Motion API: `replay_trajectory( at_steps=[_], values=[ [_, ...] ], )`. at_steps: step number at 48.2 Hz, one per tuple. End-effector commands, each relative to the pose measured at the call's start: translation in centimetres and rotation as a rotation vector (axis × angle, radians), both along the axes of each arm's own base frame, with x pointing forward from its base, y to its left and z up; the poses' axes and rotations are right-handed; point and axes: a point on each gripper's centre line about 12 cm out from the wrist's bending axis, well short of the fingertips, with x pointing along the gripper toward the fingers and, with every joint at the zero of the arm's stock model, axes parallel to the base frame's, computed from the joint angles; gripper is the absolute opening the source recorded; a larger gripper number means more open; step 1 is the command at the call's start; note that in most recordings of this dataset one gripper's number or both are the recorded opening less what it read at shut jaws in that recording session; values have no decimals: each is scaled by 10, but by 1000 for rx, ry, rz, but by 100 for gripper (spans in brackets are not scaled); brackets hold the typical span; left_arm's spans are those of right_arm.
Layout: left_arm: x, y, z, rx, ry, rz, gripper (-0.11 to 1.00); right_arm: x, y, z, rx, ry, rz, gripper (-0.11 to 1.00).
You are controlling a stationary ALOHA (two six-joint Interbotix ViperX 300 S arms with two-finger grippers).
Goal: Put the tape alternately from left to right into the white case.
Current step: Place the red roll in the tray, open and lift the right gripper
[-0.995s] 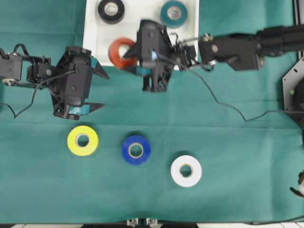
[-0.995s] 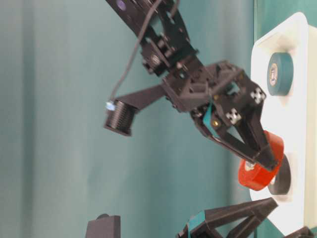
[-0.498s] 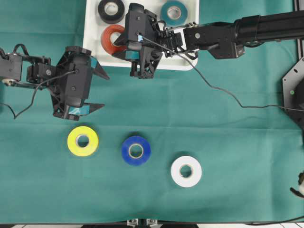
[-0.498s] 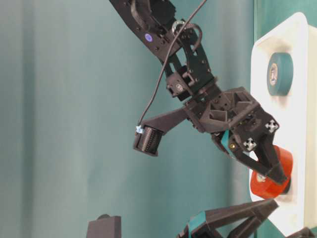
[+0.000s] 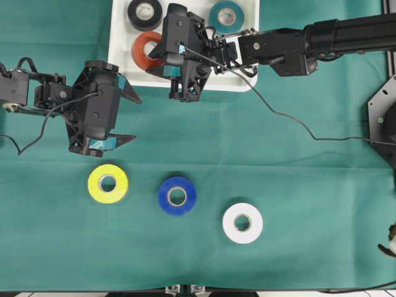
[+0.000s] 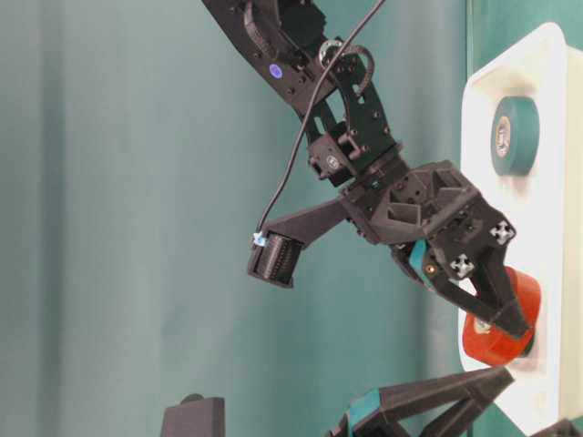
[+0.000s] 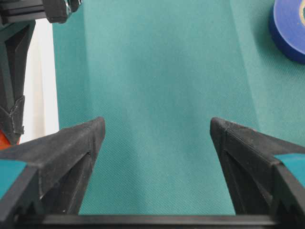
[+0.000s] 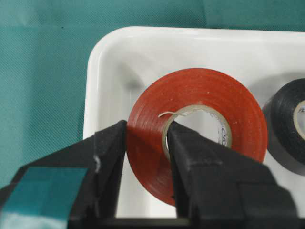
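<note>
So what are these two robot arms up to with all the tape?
They are sorting tape rolls into the white tray. The right gripper has one finger inside the orange-red roll and one outside, setting it in the tray beside the black roll; the teal roll is in too. The left gripper hangs open and empty. The yellow roll, blue roll and white roll wait on the green cloth.

A green cloth [image 5: 297,185] covers the surface, lightly creased, with a thin strip of pale edge [image 5: 309,293] showing below.
</note>
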Motion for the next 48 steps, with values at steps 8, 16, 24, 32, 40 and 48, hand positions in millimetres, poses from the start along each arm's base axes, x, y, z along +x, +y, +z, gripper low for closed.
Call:
replay_trajectory(
  at_steps=[8,16,24,32,40,48],
  values=[
    [-2,0,4,-1,-18,0,70,6,0,20,-12,-52,7,75],
    [-2,0,5,-1,-20,0,70,6,1,19,-13,-51,9,70],
    [-2,0,4,-1,-18,0,70,5,2,20,-13,-50,10,70],
    [-1,0,5,-1,-21,0,70,0,10,28,-13,-59,23,70],
    [-2,0,5,-1,-20,0,70,-13,23,43,-16,-75,45,70],
    [-1,0,5,-1,-21,0,70,-27,43,48,-13,-76,83,70]
  ],
)
